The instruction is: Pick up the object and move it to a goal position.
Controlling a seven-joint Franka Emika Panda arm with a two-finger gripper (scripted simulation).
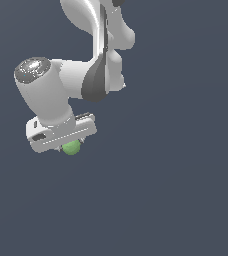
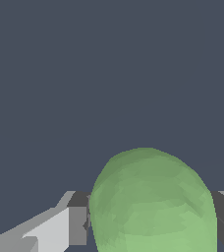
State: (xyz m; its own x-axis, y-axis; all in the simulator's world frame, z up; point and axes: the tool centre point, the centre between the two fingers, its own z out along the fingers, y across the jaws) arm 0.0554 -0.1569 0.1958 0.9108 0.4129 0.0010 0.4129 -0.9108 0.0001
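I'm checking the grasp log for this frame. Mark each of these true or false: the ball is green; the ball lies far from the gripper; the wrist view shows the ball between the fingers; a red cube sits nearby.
1. The ball is green. True.
2. The ball lies far from the gripper. False: it sits right under the gripper bar, at the gripper.
3. The wrist view shows the ball between the fingers. True.
4. A red cube sits nearby. False: no cube shows in either view.

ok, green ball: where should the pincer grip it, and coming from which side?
Across its widest middle, coming from above. The green ball is round, so only opposite sides at the equator hold. In the wrist view it sits between the fingers of the pincer, apparently already flanked that way.
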